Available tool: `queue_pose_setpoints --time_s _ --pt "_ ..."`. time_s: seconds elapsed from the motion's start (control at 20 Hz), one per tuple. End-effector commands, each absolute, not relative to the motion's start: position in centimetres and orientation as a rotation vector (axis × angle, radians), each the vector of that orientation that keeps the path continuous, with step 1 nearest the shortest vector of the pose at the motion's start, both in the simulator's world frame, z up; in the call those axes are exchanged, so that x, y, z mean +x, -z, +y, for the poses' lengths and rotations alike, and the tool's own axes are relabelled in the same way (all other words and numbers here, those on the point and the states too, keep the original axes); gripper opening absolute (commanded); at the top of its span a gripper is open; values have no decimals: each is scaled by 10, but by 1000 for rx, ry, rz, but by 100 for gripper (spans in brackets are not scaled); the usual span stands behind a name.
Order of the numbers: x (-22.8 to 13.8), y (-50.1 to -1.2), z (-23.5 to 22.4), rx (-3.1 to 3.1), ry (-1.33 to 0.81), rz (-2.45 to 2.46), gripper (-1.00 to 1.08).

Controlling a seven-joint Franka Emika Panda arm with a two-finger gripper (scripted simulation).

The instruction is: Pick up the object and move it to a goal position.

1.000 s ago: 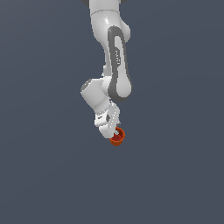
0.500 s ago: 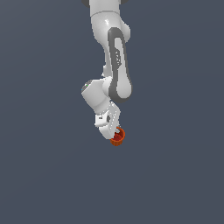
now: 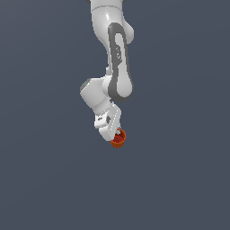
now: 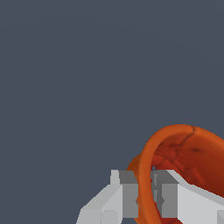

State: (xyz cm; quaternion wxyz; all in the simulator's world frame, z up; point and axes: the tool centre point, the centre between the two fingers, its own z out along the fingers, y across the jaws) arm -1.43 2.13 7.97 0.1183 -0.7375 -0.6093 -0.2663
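The object, a small orange-red cup (image 3: 118, 140), hangs at the tip of the white arm in the exterior view, just below the middle of the picture. My gripper (image 3: 117, 133) is shut on the cup's rim. In the wrist view the cup (image 4: 183, 153) fills the lower corner, tilted so its darker red inside shows. One grey-padded finger (image 4: 127, 194) presses the rim from outside and the other sits inside the cup, so my gripper (image 4: 146, 194) pinches the wall between them.
A plain dark grey-blue surface (image 3: 49, 170) fills both views. The white arm (image 3: 117, 58) comes down from the top of the exterior view. Nothing else shows.
The arm and the cup in it have barely moved over the last second; the cup has perhaps shifted very slightly.
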Motion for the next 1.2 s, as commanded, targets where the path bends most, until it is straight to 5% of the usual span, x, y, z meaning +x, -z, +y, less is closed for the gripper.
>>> queue_pose_setpoints --time_s 0.0,0.65,1.15 --pt "-15 -94 10 -2159 782 -1782 -100" --pt "-28 -193 -74 -2161 779 -1783 -100" --pt "-27 -208 -86 -2158 780 -1787 -100"
